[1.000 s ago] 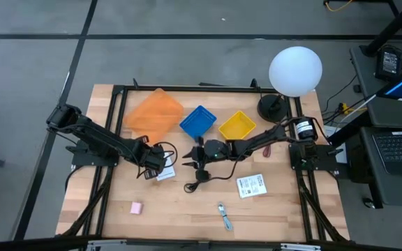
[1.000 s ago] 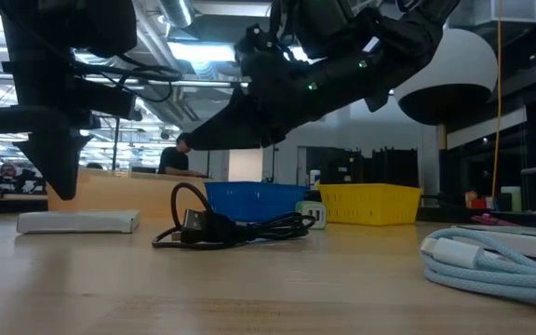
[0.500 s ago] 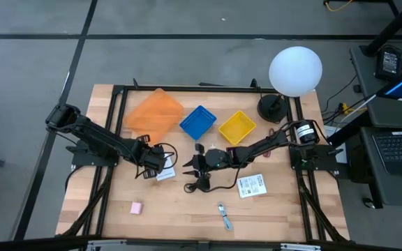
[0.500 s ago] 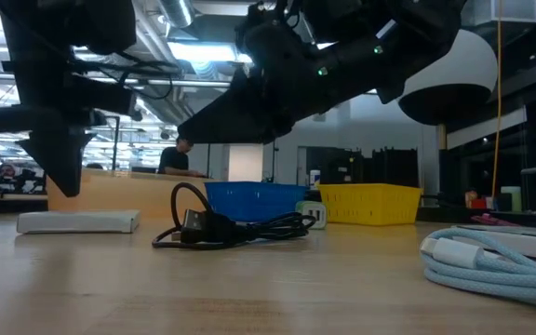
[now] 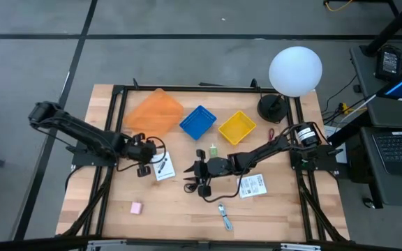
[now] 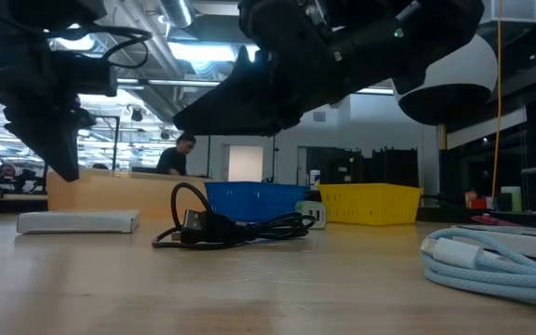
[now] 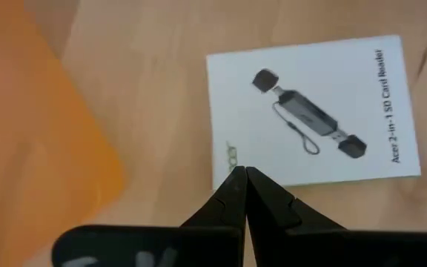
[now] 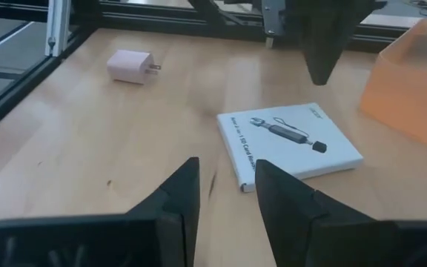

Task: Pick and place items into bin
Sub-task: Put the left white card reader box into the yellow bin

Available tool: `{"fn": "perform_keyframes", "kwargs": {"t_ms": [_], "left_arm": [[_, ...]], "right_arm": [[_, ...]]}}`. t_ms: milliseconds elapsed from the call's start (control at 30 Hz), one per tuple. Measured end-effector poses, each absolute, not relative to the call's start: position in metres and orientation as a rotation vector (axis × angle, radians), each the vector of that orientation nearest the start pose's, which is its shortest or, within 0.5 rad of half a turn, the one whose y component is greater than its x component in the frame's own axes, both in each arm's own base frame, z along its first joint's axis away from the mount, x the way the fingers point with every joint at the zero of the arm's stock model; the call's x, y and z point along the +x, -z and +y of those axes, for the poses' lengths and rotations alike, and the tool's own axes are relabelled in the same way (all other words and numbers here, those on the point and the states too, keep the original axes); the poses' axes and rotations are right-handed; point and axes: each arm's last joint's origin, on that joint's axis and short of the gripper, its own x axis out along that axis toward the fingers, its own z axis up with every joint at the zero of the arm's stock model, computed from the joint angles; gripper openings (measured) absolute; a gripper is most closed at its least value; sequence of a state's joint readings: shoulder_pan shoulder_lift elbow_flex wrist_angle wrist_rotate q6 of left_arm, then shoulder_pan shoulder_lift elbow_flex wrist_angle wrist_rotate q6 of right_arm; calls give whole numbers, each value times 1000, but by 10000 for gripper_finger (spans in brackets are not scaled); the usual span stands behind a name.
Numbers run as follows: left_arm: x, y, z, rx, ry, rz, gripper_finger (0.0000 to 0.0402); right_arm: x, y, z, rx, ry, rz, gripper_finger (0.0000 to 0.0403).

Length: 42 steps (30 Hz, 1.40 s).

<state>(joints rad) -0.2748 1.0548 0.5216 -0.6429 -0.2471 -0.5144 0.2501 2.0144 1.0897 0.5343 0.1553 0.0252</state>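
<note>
From above, I see my right claw (image 5: 202, 169) over the black coiled cable (image 5: 195, 185) mid-bench, fingers apart, holding nothing. My left claw (image 5: 144, 148), fingers pressed together, sits just left of the white card (image 5: 163, 169). 3 bins wait at the far side: orange bin (image 5: 154, 113), blue bin (image 5: 198, 121), yellow bin (image 5: 237, 126).

At bench level, the cable (image 6: 231, 226) looks light and floppy; I would pinch its bundled middle.

Through my right wrist, the wooden bench (image 8: 87, 148) looks smooth, with a pink block (image 8: 130, 66) beyond.
</note>
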Motion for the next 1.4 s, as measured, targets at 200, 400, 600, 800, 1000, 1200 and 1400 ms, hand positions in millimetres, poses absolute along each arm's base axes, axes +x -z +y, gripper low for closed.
{"fn": "perform_keyframes", "kwargs": {"t_ms": [200,400,600,800,1000,1200,1400], "left_arm": [[168,-169,-40,-187,-243,1098,2],[175,-154,-41,-152,-261,1171,2],[179,-145,-42,-130,-280,1215,2],[178,-146,-42,-131,-280,1206,2],[177,-149,-41,-137,-276,1191,2],[176,-149,-41,-126,-288,1198,2],[177,-149,-40,-107,-313,1184,2]], "right_arm": [[406,-146,99,-50,-72,383,113],[407,-146,96,-7,-60,387,113],[406,-145,96,-9,-59,392,113],[406,-145,95,-11,-60,397,113],[406,-144,95,-13,-60,401,113],[406,-144,95,-13,-60,401,113],[406,-145,95,-13,-60,400,113]]}}
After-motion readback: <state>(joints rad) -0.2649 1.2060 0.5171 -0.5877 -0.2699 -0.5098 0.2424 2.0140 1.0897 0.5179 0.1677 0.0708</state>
